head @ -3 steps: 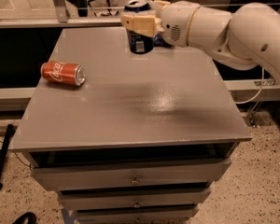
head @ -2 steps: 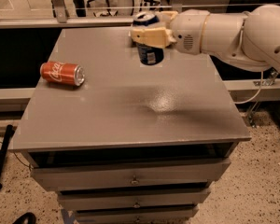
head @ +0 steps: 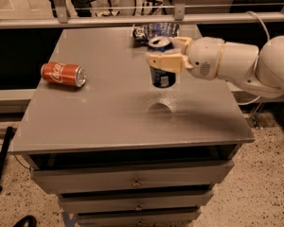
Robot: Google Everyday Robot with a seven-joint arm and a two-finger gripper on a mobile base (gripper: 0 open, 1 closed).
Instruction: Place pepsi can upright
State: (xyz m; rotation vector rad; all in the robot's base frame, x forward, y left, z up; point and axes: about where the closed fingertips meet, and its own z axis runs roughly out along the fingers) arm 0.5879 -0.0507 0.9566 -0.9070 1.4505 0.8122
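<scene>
The pepsi can point(head: 162, 75), dark blue with a silver top, is held upright in my gripper point(head: 166, 56). The cream fingers point(head: 164, 61) are shut around its upper half. The can hangs a little above the grey table top point(head: 109, 112), right of its middle, with its reflection below it. My white arm point(head: 236, 63) reaches in from the right.
A red cola can point(head: 63, 74) lies on its side at the table's left. A blue-and-white foil snack bag point(head: 155, 31) lies at the back behind the gripper. A metal railing point(head: 132, 19) runs behind the table. Drawers point(head: 132, 178) are below the top.
My gripper has carried the pepsi can from the back of the table forward and toward the middle, and lower. The red can has not moved.
</scene>
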